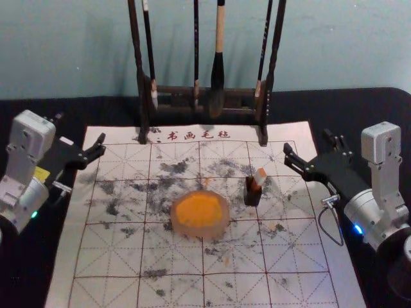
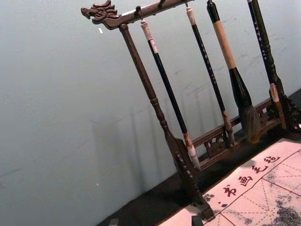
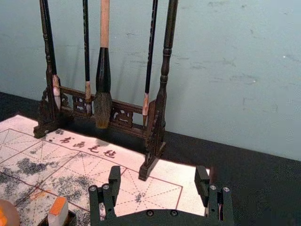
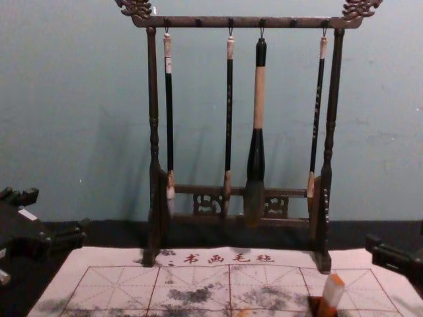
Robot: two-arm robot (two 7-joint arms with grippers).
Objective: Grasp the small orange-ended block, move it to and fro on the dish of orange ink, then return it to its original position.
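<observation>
- You are hovering the left pincer at the left edge of the white gridded mat, well apart from the block and the dish; its two tips are standing spread, with nothing between them.
- You are holding the right pincer at the mat's right side, beyond the block and to its right; in its own wrist view the two prongs are gaping wide, gripping nothing.
- The small orange-ended block is standing in its little dark holder on the mat, leaning a little, its orange top end sticking out above a pale middle; neither pincer is touching it.
- The round dish is sitting near the middle of the mat, just to the left of the holder and apart from it, and orange ink is covering its inside.
- Behind the dish, the dark wooden rack is standing across the far edge of the mat, and four brushes are hanging from its top bar.
- Dark smudges are marking the mat around the dish, and the mat is lying on a black-covered worktop before a pale wall.
</observation>
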